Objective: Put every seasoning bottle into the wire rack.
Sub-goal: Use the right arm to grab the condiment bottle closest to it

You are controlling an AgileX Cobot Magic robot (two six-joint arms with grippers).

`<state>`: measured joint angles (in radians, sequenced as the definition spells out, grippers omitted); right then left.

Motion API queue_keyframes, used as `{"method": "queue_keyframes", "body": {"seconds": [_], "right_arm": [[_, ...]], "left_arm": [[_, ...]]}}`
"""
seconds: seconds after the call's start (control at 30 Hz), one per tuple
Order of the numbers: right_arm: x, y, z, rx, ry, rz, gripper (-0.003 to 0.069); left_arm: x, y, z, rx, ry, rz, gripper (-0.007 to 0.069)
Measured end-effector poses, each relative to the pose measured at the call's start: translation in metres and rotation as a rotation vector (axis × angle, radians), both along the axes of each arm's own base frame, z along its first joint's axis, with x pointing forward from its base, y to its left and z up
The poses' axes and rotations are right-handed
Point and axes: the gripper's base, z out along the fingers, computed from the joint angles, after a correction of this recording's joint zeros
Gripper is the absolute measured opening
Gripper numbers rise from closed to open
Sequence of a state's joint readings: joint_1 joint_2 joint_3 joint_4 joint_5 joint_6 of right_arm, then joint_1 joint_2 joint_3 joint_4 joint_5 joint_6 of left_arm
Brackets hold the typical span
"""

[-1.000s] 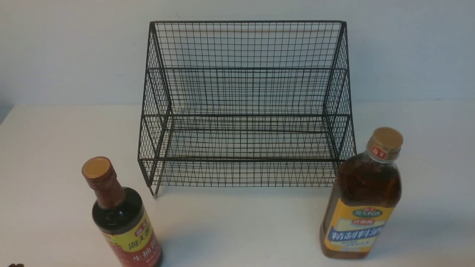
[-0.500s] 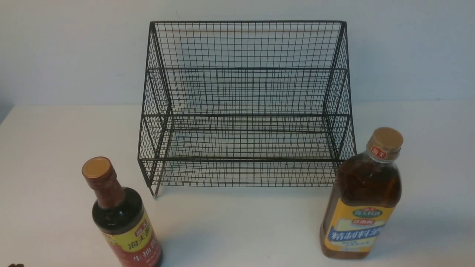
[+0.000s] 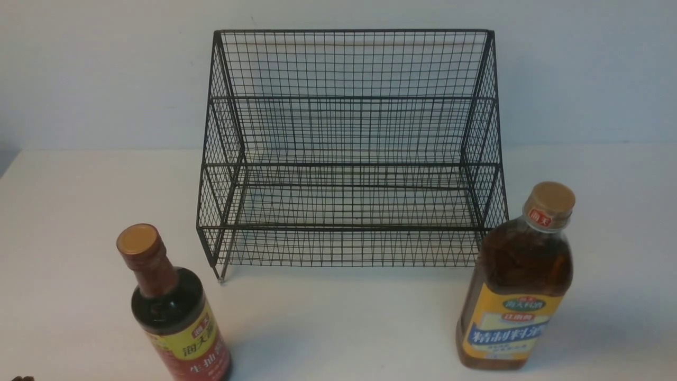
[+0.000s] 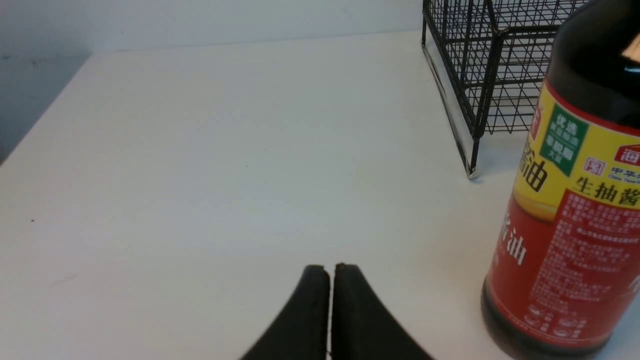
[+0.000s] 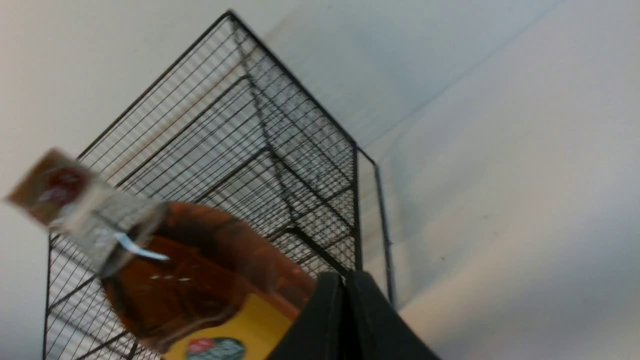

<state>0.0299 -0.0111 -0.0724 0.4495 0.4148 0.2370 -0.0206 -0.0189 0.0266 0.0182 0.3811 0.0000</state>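
Since neither gripper shows in the front view, I must read the arms from their wrist cameras. The left gripper (image 4: 327, 272) has its two black fingers pressed together with nothing between them, low over the white table (image 4: 200, 175). The soy-sauce bottle (image 4: 565, 200) stands upright on the table, near that gripper but not on the line where the fingers point. It lies off to one side, the same side as the corner of the wire rack (image 4: 475, 75). The right gripper (image 5: 345, 282) is also closed on nothing. The amber bottle (image 5: 200, 270) stands just beside it, again off the pointing line, with the rack behind. That picture is rolled and a little blurred, so I cannot tell if the fingers touch the bottle.

In the front view the soy-sauce bottle is on the robot's left, near the rack's front left foot. The amber bottle is on the right, at the front right corner. Both tiers of the rack hold nothing.

I judge the left arm nearer to the soy-sauce bottle and the right arm nearer to the amber one. Both long axes are vertical, so I think a grasp must come from the side. Each gripper would first need to open, then turn toward its bottle until the body comes between the fingers.
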Motion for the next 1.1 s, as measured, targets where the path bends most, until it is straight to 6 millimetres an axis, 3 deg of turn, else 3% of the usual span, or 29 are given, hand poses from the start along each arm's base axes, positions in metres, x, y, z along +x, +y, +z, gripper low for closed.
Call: {"method": "queue_keyframes", "body": {"seconds": [0.13, 0.17, 0.23, 0.33, 0.37, 0.5, 0.7, 0.8, 0.97, 1.1], "right_arm": [[-0.018, 0.005, 0.068, -0.219, -0.068, 0.082, -0.0011], [-0.019, 0.005, 0.075, -0.248, -0.064, 0.092, -0.0009], [-0.018, 0.009, 0.109, -0.333, 0.023, 0.162, 0.0012], [0.004, 0.013, 0.132, -0.377, 0.192, 0.254, 0.0057], [0.005, 0.014, 0.134, -0.382, 0.201, 0.262, 0.0060], [0.046, 0.023, 0.142, -0.442, 0.327, 0.427, 0.0155], [0.074, 0.039, 0.157, -0.429, 0.384, 0.670, 0.0282], [0.091, 0.041, 0.166, -0.421, 0.391, 0.694, 0.0325], [0.108, 0.041, 0.159, -0.441, 0.409, 0.706, 0.0370], [0.126, 0.040, 0.156, -0.500, 0.359, 0.684, 0.0457]], "left_arm": [[0.000, 0.000, 0.000, 0.000, 0.000, 0.000, -0.0005], [0.000, 0.000, 0.000, 0.000, 0.000, 0.000, -0.0005], [0.000, 0.000, 0.000, 0.000, 0.000, 0.000, -0.0005], [0.000, 0.000, 0.000, 0.000, 0.000, 0.000, -0.0005], [0.000, 0.000, 0.000, 0.000, 0.000, 0.000, -0.0005], [0.000, 0.000, 0.000, 0.000, 0.000, 0.000, -0.0005], [0.000, 0.000, 0.000, 0.000, 0.000, 0.000, -0.0005], [0.000, 0.000, 0.000, 0.000, 0.000, 0.000, -0.0005], [0.000, 0.000, 0.000, 0.000, 0.000, 0.000, -0.0005], [0.000, 0.000, 0.000, 0.000, 0.000, 0.000, -0.0005]]}}
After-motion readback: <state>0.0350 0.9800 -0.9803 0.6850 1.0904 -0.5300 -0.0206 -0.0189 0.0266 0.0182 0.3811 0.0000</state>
